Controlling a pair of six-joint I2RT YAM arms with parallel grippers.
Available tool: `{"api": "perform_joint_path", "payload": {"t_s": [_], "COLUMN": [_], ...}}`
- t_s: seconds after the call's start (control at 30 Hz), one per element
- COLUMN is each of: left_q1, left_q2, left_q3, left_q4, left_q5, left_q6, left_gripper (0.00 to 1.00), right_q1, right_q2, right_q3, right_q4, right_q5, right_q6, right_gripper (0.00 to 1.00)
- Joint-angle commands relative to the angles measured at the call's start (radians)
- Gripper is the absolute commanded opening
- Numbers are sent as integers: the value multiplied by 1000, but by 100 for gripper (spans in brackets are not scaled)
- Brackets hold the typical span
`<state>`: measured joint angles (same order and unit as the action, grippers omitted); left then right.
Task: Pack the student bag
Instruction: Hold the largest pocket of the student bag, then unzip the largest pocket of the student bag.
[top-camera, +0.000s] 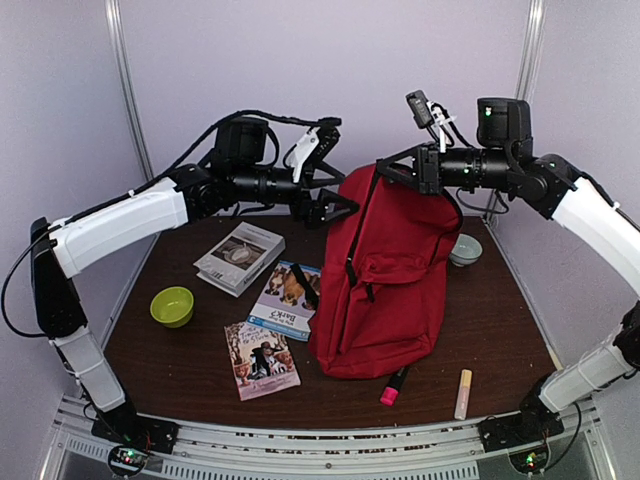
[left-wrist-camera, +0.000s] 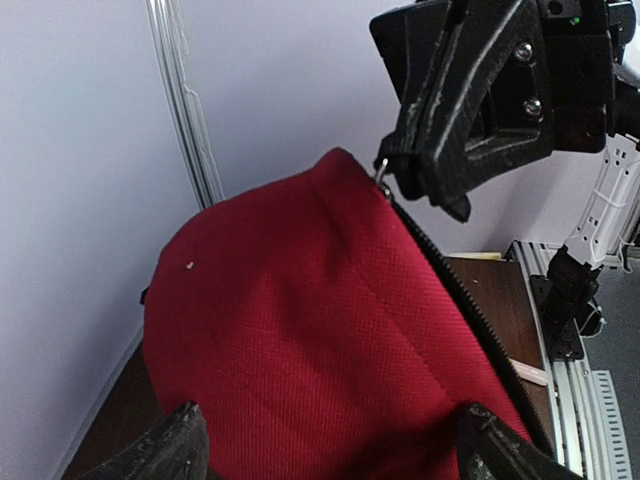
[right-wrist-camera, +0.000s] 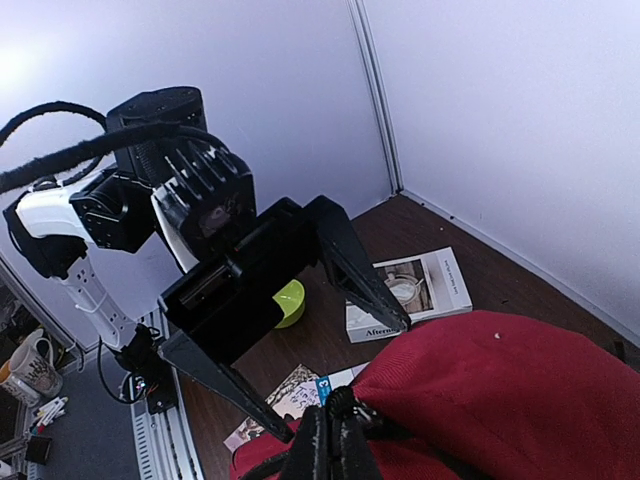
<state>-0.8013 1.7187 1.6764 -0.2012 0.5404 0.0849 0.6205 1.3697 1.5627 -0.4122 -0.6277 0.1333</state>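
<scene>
Two pincers, one student bag (top-camera: 390, 290); the bag stands upright on the brown table (top-camera: 500, 340), right of centre, its top drawn up to my right pincer (top-camera: 385, 172).

Overhead view only: grey book (top-camera: 240, 258), blue-edged book (top-camera: 288, 293) and third book (top-camera: 262, 360) left of the bag; green bowl (top-camera: 172, 306) further left; pale bowl (top-camera: 464, 250) behind the bag; pink marker (top-camera: 393, 386) and cream stick (top-camera: 464, 393) in front.

Left wrist view only: black zip (left-wrist-camera: 470, 310) running down the red fabric; a small metal ring at the tip of my right pincer.

Right wrist view only: my left pincer (right-wrist-camera: 345, 380) seen head-on, jaws spread wide, gripping nothing; whether its fingertips (left-wrist-camera: 165, 450) brush the fabric I cannot tell.

Right pincer: clenched on the bag's top edge beside the zip.
</scene>
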Motion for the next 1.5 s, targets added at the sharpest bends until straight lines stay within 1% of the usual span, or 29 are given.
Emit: {"api": "perform_joint_path", "payload": {"t_s": [0.0, 0.13, 0.3, 0.4, 0.53, 0.63, 0.7, 0.73, 0.8, 0.93, 0.97, 1.1, 1.2, 1.27, 1.47], "left_q1": [-2, -1, -2, -1, -1, -1, -1, -1, -1, -1, -1, -2, -1, -1, -1], "left_q2": [5, 28, 41, 50, 67, 74, 77, 79, 82, 79, 74, 16, -35, -60, -128], "left_q3": [31, 22, 3, 3, 7, 8, 8, 8, 6, 2, -1, -52, -89, -101, -108], "left_q4": [36, 51, 108, 101, 52, 42, 45, 49, 61, 62, 63, 105, 130, 126, 108], "left_q5": [65, 110, 167, 114, 43, 27, 45, 68, 95, 105, 99, -7, -92, -116, -131], "left_q6": [-45, -81, -124, -110, -48, -34, -34, -36, -45, -50, -49, -40, -3, 30, 97], "left_gripper": [85, 84, 92, 97, 96, 86, 75, 67, 49, 6, 0, 0, 0, 0, 0], "right_q1": [4, 4, 4, 4, 4, 4, 3, 2, 3, -3, -8, -46, -101, -147, -299], "right_q2": [-43, -47, -33, -25, -19, -11, -11, -10, -10, -12, -15, -47, -77, -97, -153], "right_q3": [-34, -53, -56, -56, -59, -56, -61, -66, -79, -98, -104, -156, -210, -250, -373], "right_q4": [61, 69, 81, 94, 104, 89, 84, 86, 94, 102, 103, 114, 113, 110, 110], "right_q5": [-27, -24, -11, -12, -12, -6, -4, -3, -3, -4, -7, 8, 39, 54, 93], "right_q6": [-11, -11, -5, 9, 15, 3, -3, -3, 2, 7, 10, 34, 51, 64, 65], "right_gripper": [0, 0, 0, 0, 0, 0, 0, 0, 0, 0, 0, 0, 0, 0, 0]}}
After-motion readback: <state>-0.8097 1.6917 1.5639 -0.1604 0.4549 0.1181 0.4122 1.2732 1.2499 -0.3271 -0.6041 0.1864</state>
